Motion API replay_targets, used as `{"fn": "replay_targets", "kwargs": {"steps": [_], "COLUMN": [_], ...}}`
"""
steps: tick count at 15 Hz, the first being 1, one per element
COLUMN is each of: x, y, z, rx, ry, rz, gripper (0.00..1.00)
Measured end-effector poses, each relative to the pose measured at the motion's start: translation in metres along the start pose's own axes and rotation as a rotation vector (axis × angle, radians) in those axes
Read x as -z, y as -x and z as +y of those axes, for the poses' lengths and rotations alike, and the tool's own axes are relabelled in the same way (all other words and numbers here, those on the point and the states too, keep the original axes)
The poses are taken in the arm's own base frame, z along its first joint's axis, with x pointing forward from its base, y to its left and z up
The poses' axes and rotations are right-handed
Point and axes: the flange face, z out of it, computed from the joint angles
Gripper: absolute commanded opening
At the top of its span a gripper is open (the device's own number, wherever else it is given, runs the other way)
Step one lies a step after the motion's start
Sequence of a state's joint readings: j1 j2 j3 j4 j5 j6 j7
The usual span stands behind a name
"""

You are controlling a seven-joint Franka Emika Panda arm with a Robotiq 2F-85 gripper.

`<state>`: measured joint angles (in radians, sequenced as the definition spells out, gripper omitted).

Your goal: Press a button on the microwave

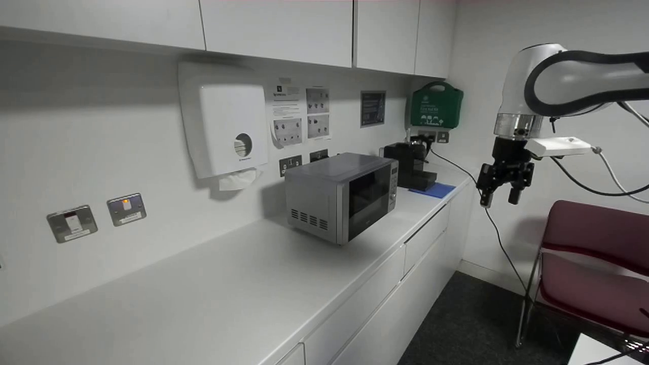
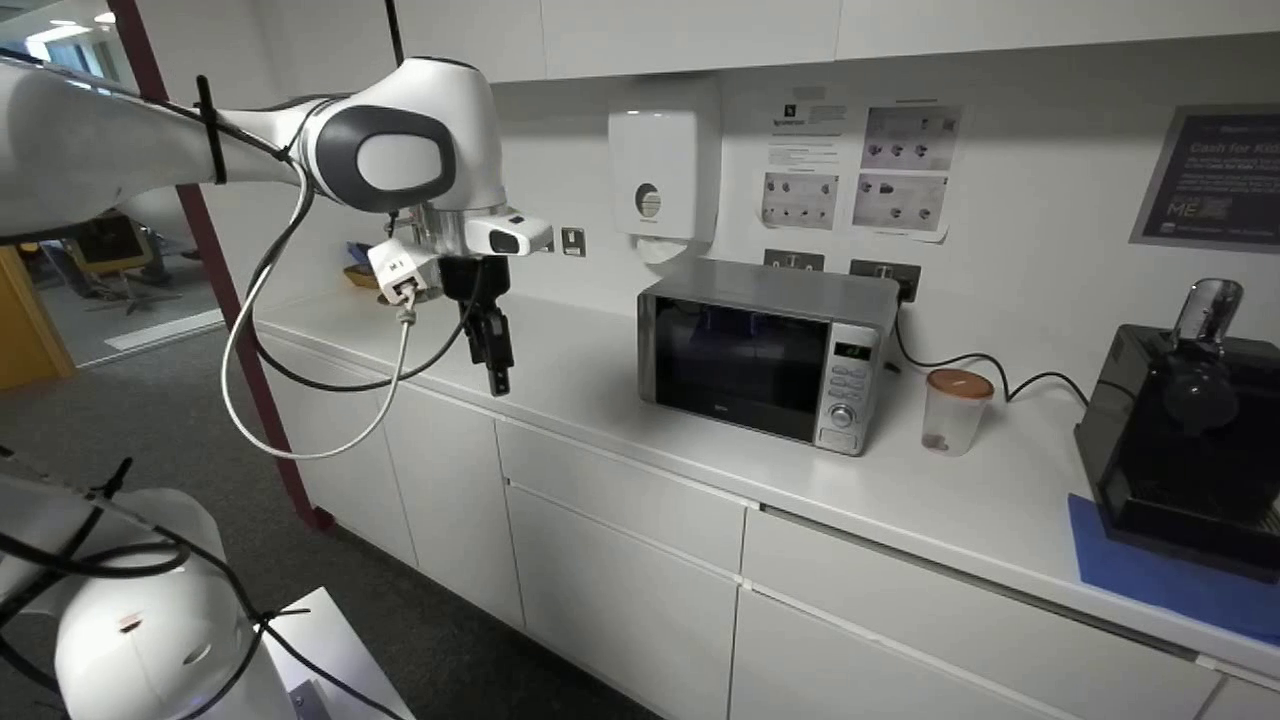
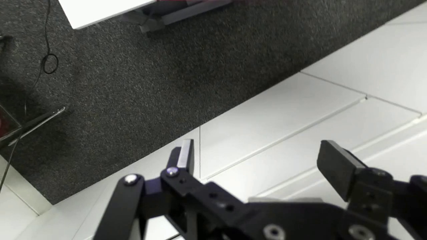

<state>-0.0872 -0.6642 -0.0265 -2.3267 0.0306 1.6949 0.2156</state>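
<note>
The microwave is a grey metallic box with a dark glass front; it stands on the white counter in both exterior views (image 1: 317,203) (image 2: 790,285). Its button panel (image 2: 848,385), with a small display, several buttons and a round knob, is at the right end of its front. It also shows at a steep angle in an exterior view (image 1: 393,183). My gripper (image 1: 500,197) points down in the air, apart from the microwave; it also shows in an exterior view (image 2: 497,380). In the wrist view the jaws (image 3: 256,146) are wide apart with nothing between them. The microwave is out of the wrist view.
A clear cup with an orange lid (image 2: 955,412) stands beside the microwave's panel end. A black coffee machine (image 2: 1190,430) stands further along on a blue mat (image 2: 1165,585). Overhead cabinets (image 1: 284,30) hang above the counter (image 1: 228,289). A red chair (image 1: 593,243) stands on the floor.
</note>
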Motion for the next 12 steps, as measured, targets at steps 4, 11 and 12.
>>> {"fn": "replay_targets", "kwargs": {"steps": [4, 11, 12], "x": [-0.009, -0.027, -0.027], "y": [-0.034, -0.068, -0.068], "z": [0.035, 0.057, 0.057], "rx": [-0.184, -0.388, -0.388], "ry": [-0.074, -0.146, -0.147], "rz": [0.081, 0.115, 0.116], "gripper": [1.0, 1.0, 1.0]}}
